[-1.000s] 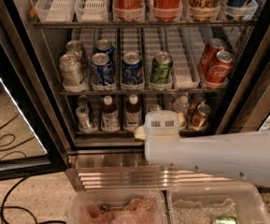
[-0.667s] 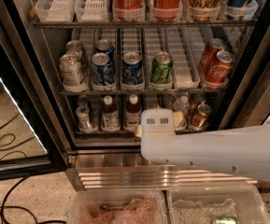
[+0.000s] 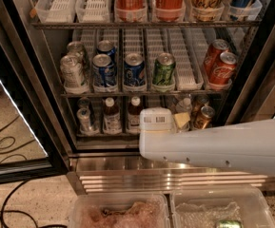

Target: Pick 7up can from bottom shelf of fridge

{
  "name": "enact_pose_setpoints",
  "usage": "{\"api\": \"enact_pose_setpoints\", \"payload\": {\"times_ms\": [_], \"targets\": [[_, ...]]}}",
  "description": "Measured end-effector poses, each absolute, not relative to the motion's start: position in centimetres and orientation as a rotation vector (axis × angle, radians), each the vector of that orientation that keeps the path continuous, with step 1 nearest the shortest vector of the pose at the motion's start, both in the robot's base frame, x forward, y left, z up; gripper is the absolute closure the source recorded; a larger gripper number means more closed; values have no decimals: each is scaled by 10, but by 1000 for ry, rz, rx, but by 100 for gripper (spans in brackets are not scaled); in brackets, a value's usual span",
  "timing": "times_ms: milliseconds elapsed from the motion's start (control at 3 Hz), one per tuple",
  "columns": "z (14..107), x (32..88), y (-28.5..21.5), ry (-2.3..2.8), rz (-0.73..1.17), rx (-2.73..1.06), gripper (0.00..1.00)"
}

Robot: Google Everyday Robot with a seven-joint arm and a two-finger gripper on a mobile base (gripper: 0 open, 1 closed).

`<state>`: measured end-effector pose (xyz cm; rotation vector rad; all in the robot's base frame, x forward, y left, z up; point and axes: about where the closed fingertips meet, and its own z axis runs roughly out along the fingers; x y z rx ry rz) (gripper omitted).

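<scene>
The fridge point(image 3: 25, 96) stands open in front of me. My gripper point(image 3: 157, 119) comes in from the right on a white arm and sits at the front of the bottom shelf point(image 3: 103, 135), its pale housing covering the middle lanes. A pale silver-grey can with a shiny top, which looks like the 7up can point(image 3: 183, 105), shows partly just right of and behind the gripper. Two brown bottles point(image 3: 112, 118) stand to the gripper's left, a slim silver can point(image 3: 85, 120) is at the far left, and brown cans point(image 3: 204, 117) are at the right.
The middle rack holds silver, blue, bright green point(image 3: 164, 71) and red cans point(image 3: 221, 69). The glass door point(image 3: 13, 141) hangs open at left, with cables on the floor. Two clear plastic bins point(image 3: 120, 213) lie below the ribbed steel base point(image 3: 127, 177).
The arm and gripper have shifted a little left and slightly up, further in toward the bottom shelf. Nothing on the shelves has moved.
</scene>
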<state>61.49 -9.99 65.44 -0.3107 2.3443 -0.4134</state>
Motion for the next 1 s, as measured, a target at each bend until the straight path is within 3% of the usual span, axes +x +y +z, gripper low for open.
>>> {"api": "enact_pose_setpoints", "payload": {"times_ms": [1000], "targets": [[633, 628, -98, 2377, -435, -357, 0]]}}
